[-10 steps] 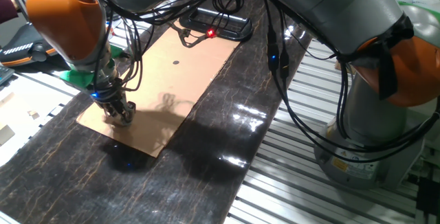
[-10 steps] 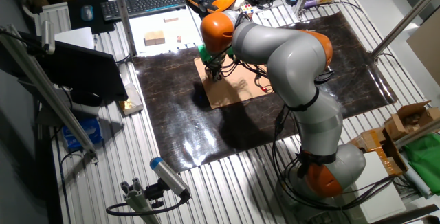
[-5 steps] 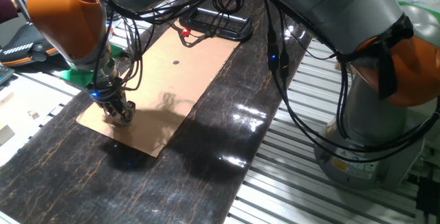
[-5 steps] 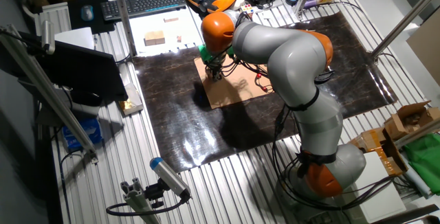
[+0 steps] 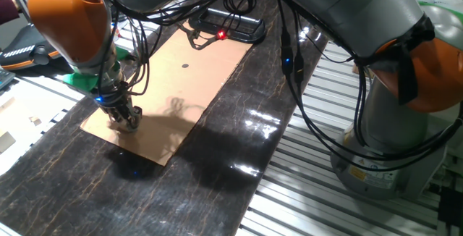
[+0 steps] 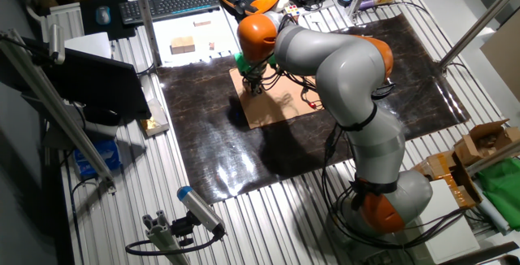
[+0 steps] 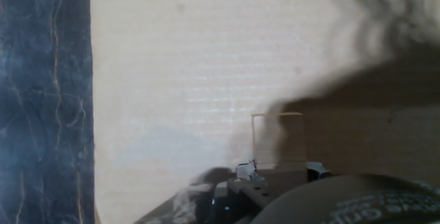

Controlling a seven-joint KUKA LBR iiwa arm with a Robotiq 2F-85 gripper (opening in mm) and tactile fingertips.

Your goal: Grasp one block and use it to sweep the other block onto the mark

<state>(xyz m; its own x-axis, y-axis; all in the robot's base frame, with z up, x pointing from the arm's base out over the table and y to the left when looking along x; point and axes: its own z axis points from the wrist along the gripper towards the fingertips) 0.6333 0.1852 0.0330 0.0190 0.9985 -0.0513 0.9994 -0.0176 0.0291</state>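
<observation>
The end effector stands low over the near-left corner of the tan cardboard sheet, its fingertips down at the cardboard, and in the hand view a pale block sits right in front of the fingers, between the two metal tips at the bottom of the frame. The fingers are clenched on that block. The block is a light wooden tone, close to the colour of the cardboard, with a flat square face and thin bright edges; half of it lies in the shadow cast by the arm. Another light wooden block can be made out on the white sheet, off the mat. The mark is a small dark round dot on the cardboard, well apart from the end effector, farther up the sheet toward its middle. The cardboard lies on a dark marbled mat that covers the slatted metal surface. In the other fixed view the end effector sits at the far-left corner of the cardboard.
</observation>
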